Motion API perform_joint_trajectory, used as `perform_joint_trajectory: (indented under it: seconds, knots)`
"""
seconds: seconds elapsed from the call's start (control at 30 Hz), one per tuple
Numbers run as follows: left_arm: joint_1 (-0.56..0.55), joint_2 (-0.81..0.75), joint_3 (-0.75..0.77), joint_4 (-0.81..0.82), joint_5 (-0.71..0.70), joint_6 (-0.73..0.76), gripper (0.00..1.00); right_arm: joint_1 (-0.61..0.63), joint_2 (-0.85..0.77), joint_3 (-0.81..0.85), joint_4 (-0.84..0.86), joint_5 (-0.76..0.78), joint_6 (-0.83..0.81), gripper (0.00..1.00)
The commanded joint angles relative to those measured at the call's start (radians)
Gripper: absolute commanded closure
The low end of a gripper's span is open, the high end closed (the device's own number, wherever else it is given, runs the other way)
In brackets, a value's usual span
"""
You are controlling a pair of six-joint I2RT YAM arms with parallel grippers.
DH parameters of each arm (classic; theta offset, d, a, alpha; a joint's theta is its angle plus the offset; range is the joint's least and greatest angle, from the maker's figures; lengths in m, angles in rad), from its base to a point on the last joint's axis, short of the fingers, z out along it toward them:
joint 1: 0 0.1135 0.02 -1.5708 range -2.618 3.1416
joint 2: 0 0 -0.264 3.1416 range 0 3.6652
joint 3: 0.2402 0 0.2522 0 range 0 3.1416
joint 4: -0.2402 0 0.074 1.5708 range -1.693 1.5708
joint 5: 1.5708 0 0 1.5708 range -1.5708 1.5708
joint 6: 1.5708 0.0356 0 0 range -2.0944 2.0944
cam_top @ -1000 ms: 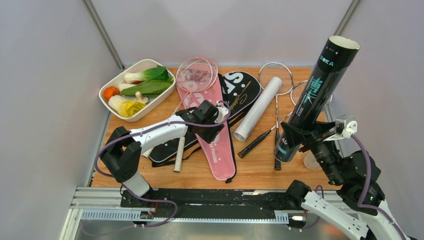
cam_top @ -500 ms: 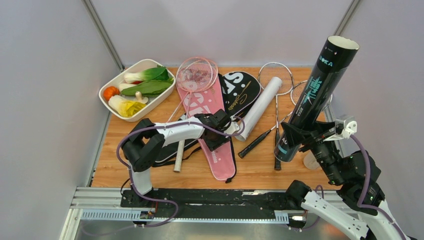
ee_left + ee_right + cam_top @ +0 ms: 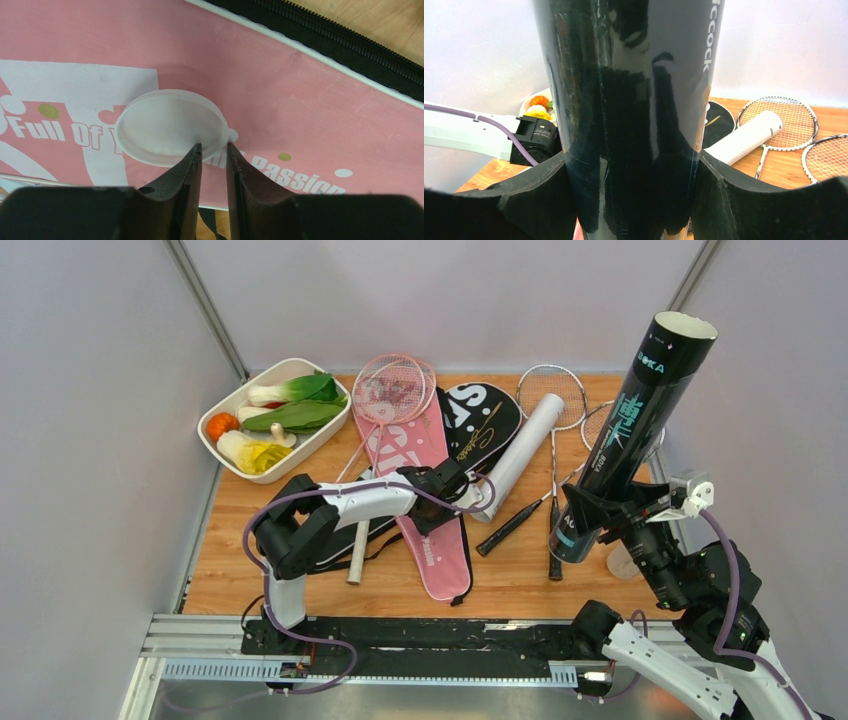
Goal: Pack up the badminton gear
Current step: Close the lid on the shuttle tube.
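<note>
Left hand (image 3: 214, 150) straddles the near rim of the clear lid (image 3: 170, 127), which lies flat on the pink cover (image 3: 300, 90). Its fingers are almost together, and I can't tell if the rim is actually pinched. Right hand (image 3: 631, 165) is clamped on the black tube (image 3: 630, 430), tilted with its open end up. To pick well, bite the rim only and no cover fabric, lift straight, then probably seat the lid square on the tube mouth.
</note>
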Motion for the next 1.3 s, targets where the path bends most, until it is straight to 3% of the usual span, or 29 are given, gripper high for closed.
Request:
perform_joint_trajectory:
  seconds: [0.0,0.2,0.47,0.63,0.83,0.97,1.13,1.27]
  knots:
    - [0.003,0.056,0.023,0.003,-0.026,0.030,0.73,0.003,-0.010,0.019,0.093,0.007,-0.013,1.00]
    - [0.003,0.036,0.003,0.051,-0.062,-0.001,0.98,0.004,-0.006,-0.021,0.104,-0.042,0.048,1.00]
    - [0.022,-0.045,-0.004,0.063,-0.119,-0.130,1.00,0.003,-0.005,-0.082,0.108,-0.055,0.081,1.00]
    - [0.057,-0.154,-0.019,0.063,-0.071,-0.229,1.00,0.004,-0.009,-0.125,0.127,-0.046,0.079,1.00]
    - [0.140,-0.338,-0.089,0.093,0.107,-0.329,1.00,0.003,0.041,-0.199,0.168,-0.051,0.026,1.00]
    - [0.233,-0.487,-0.155,0.143,0.303,-0.411,1.00,0.004,0.082,-0.251,0.225,-0.065,-0.022,1.00]
    - [0.363,-0.642,-0.211,0.172,0.508,-0.517,1.00,0.003,0.105,-0.384,0.252,-0.185,-0.055,1.00]
    - [0.414,-0.747,-0.186,0.109,0.575,-0.538,1.00,0.003,0.170,-0.433,0.311,-0.279,-0.276,1.00]
